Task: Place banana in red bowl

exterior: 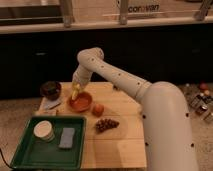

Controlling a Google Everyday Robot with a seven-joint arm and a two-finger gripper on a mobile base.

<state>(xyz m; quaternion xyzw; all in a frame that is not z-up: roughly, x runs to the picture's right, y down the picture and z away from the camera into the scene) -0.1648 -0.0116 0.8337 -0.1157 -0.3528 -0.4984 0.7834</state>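
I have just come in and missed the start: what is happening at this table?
The robot's arm reaches over the wooden table, and its gripper is over the rim of the red bowl, with the banana at its tip. The banana seems not yet to lie in the bowl. A green tray sits nearby.

Green tray (29, 153) holds tub (43, 130) and sponge (66, 137); grapes (106, 124) beside.
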